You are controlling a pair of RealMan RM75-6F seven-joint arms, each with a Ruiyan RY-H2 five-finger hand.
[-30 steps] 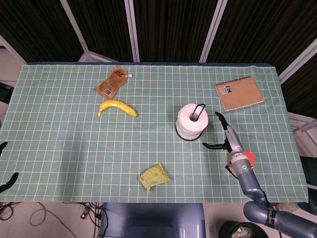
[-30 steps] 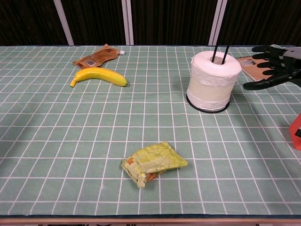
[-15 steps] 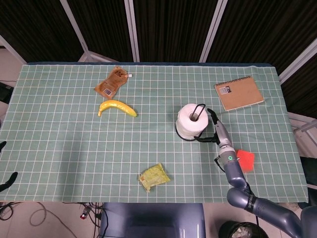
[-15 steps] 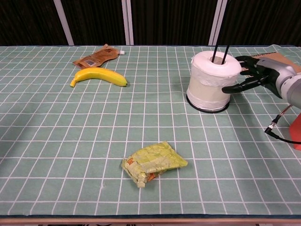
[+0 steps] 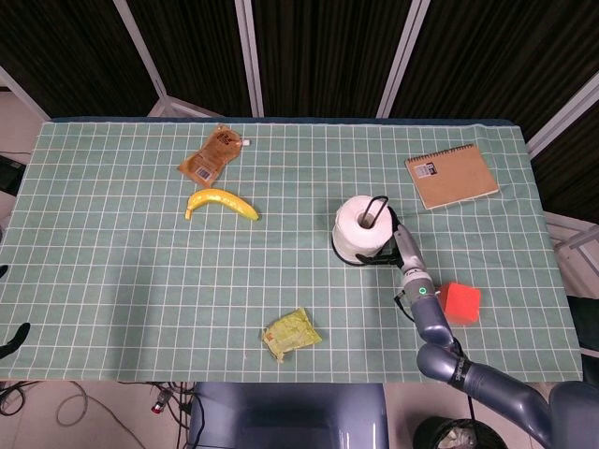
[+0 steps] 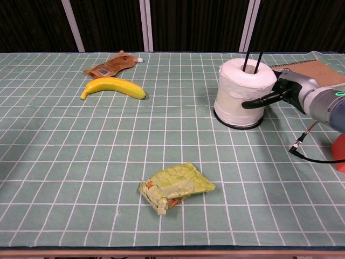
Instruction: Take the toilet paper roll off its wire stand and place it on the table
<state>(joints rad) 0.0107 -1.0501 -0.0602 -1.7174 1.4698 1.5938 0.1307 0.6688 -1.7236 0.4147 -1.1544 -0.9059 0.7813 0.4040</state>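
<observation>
The white toilet paper roll [image 5: 358, 231] [image 6: 242, 89] stands upright on its black wire stand [image 5: 377, 208] [image 6: 251, 60], right of the table's middle. The stand's wire loop rises through the core and its base ring lies under the roll. My right hand [image 5: 397, 244] [image 6: 281, 90] is at the roll's right side. Its thumb lies across the roll's front face and its fingers reach behind, spread apart. The roll sits fully down on the stand. Only dark fingertips [image 5: 13, 339] of my left hand show at the head view's left edge, apart, with nothing between them.
A banana [image 5: 222, 202] [image 6: 113, 86] and a brown pouch [image 5: 213, 154] [image 6: 110, 66] lie at the back left. A green snack packet [image 5: 291, 334] [image 6: 177, 187] lies near the front edge. A notebook [image 5: 452, 176] and a red block [image 5: 460, 302] sit to the right.
My right hand has moved left from beside the red block to the roll, and its thumb now reaches across the roll's front. The roll has stayed in place.
</observation>
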